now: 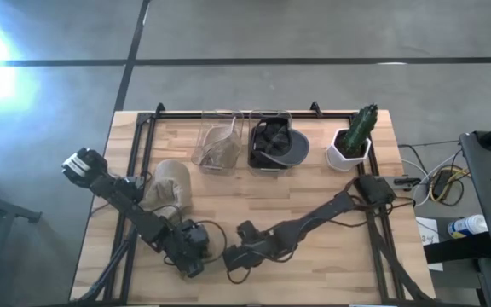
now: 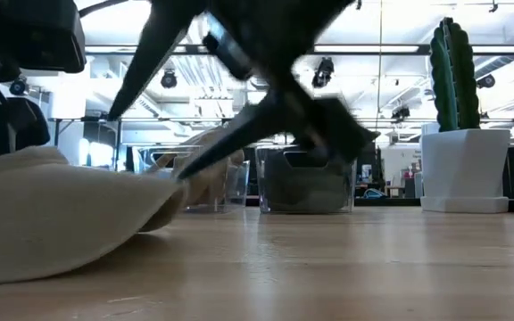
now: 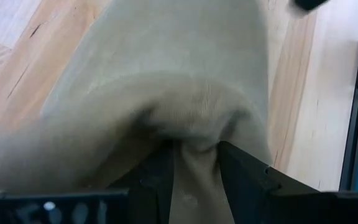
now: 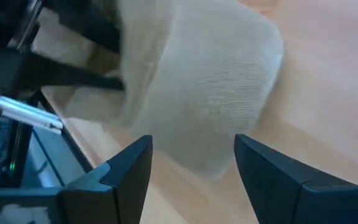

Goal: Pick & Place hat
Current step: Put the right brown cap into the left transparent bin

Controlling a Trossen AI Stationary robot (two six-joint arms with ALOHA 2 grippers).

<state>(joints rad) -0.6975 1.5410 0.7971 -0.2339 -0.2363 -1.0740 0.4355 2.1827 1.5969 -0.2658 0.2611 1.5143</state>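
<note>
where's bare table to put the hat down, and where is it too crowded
Free: the middle of the wooden table, between the bins and the right arm, and the front right corner. Crowded: the back edge, with the clear bin, the dark-filled bin and the potted cactus; the front left, where the left gripper pinches the beige hat and the right gripper stands open.

The hat [image 1: 168, 183] lies left of two bins [image 1: 217, 145], potted cactus [image 1: 354, 141] far right.

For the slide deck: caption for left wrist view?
Left gripper pinching a fold of the beige hat on the wooden table.
</note>
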